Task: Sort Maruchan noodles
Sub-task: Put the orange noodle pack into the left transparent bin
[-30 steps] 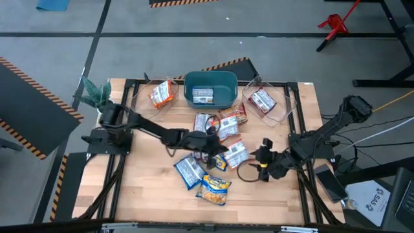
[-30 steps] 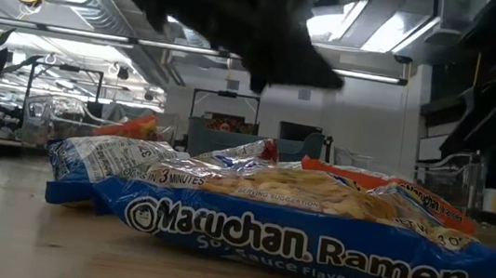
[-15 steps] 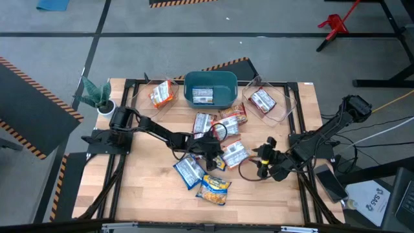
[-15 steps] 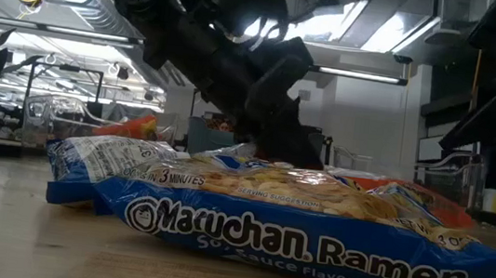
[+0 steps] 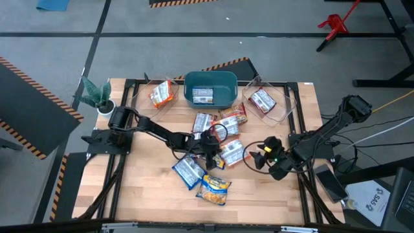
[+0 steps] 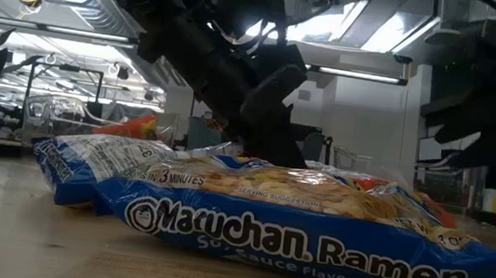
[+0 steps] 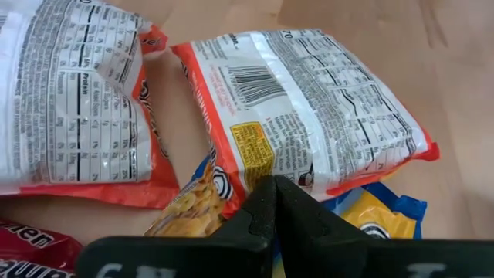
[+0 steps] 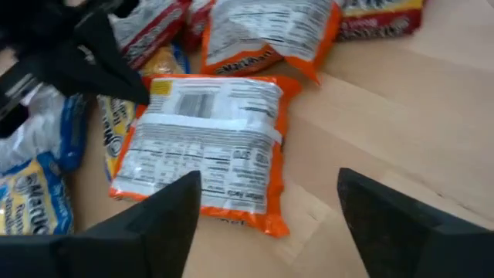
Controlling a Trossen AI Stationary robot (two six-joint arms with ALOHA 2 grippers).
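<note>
Orange packet [image 8: 204,150] ahead, beyond parted right fingers [image 8: 147,224].

A wooden table [image 5: 142,188] is filling the middle of the high view, carrying a cluster of Maruchan noodles [image 5: 213,152] at its centre. A teal bin [image 5: 209,90] and two clear containers [image 5: 155,96] are sitting along its upper edge.
</note>
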